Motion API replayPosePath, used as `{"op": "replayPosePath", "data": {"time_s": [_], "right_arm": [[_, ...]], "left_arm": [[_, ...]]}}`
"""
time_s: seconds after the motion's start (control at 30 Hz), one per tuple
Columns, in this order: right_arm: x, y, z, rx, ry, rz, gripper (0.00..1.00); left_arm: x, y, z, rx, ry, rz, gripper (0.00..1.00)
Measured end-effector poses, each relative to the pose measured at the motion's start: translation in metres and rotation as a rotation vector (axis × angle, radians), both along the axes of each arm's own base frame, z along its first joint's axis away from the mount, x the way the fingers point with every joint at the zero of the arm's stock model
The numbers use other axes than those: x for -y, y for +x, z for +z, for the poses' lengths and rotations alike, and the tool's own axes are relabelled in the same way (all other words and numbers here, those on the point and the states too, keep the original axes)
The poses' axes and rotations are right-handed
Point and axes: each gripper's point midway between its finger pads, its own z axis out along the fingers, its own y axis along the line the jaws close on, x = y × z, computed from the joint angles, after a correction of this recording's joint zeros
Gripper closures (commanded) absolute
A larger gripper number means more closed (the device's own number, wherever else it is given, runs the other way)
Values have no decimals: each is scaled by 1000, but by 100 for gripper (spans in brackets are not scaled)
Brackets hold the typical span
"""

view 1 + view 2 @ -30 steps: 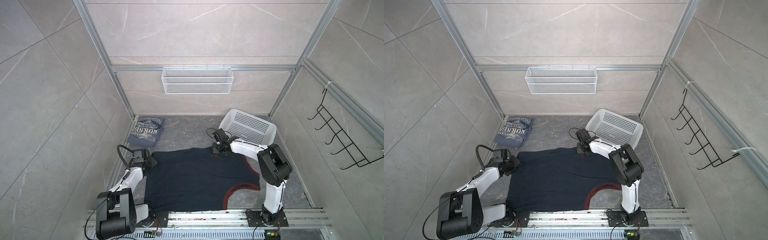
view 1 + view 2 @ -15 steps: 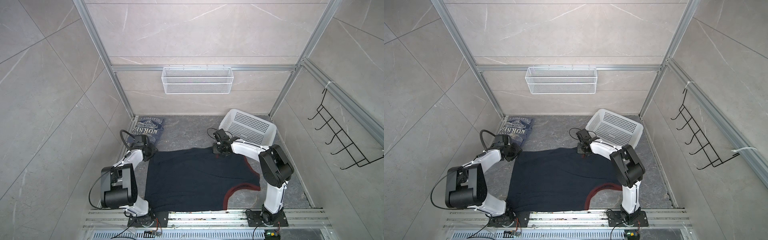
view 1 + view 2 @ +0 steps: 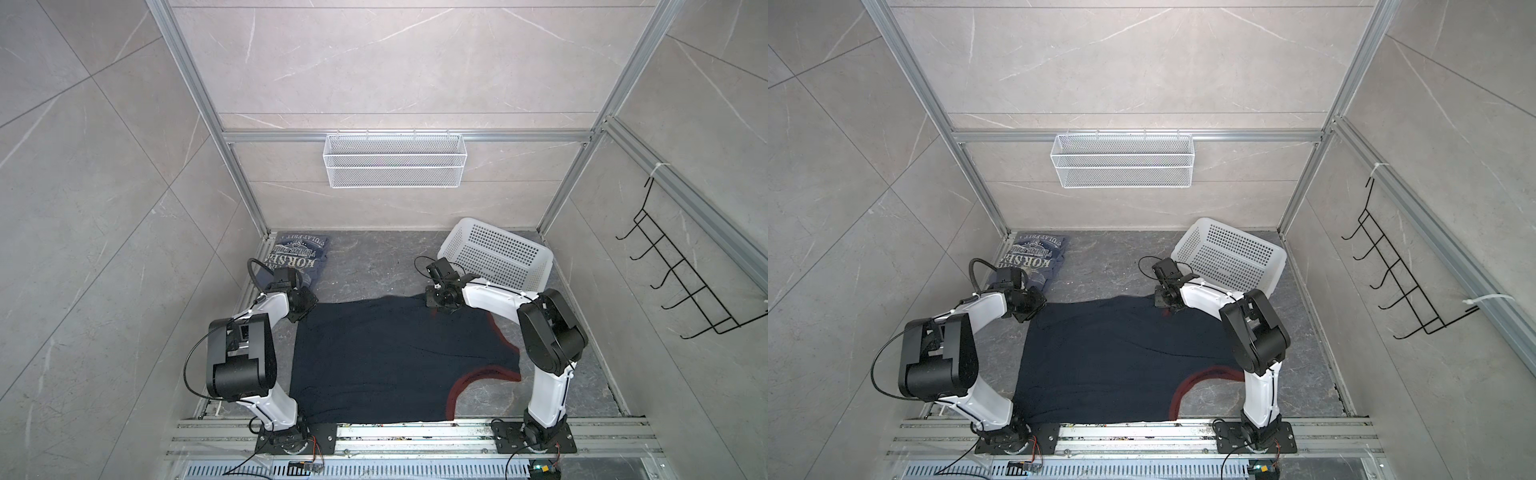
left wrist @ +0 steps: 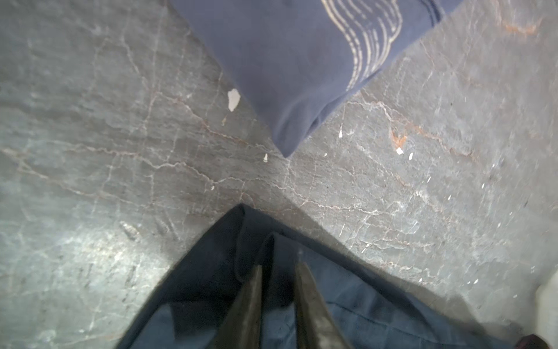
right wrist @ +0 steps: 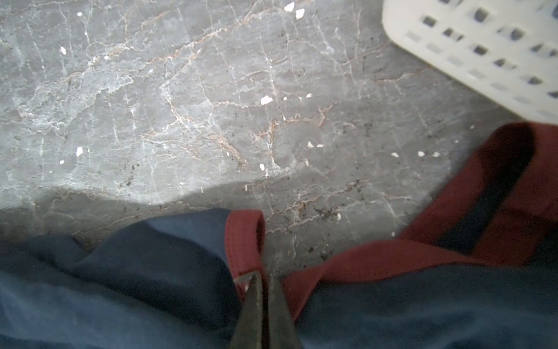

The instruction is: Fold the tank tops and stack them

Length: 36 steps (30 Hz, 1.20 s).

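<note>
1. In the far left corner we see the slate-blue tank top [image 3: 297,259]. It is folded with its white lettering up and lies close along the left wall frame. Its near corner [image 4: 290,145] is close to the navy top's corner but apart from it, with bare grey stone floor [image 4: 120,151] between them.
2. The left arm is doubled back, with its elbow high near the front rail [image 3: 415,432]. Its forearm reaches to the far left corner of the navy tank top [image 3: 395,357]. The left gripper [image 4: 279,266] points down there, its fingers nearly together and pinching a raised fold of the dark cloth.
3. The navy tank top lies spread flat across the middle, with maroon trim curving at its near right. Its near hem runs right along the rail. Open floor lies beyond its far edge (the widest free patch we find).
4. The right arm rises from its base, folds at the elbow and reaches to the navy top's far underarm corner. The right gripper [image 5: 263,275] is clamped tight on the maroon armhole trim.
5. Just beside that wrist, the white perforated basket [image 3: 498,257] sits askew in the far right corner.
6. We count two tank tops, two arms, one plastic basket and one wire mesh shelf [image 3: 392,176] on the back wall.
</note>
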Motion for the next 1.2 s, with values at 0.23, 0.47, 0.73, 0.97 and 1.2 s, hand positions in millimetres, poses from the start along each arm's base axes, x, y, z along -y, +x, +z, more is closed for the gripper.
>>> {"op": "replayPosePath", "data": {"time_s": [0.23,0.47,0.73,0.97,1.2], "right_arm": [[-2,9,13,26,-2,-6,100],[-10,45,64,132,39,-15,100],[-15,89,85,194,72,-5,100],[-20,91,53,129,43,37,100],[-27,96,68,150,61,61,100]], "left_arm": [[-2,12,16,27,3,4,100],[-12,41,69,149,54,30,100],[-34,63,99,226,97,82,100],[-42,77,84,193,94,90,100],[-51,99,105,214,108,85,100]]}}
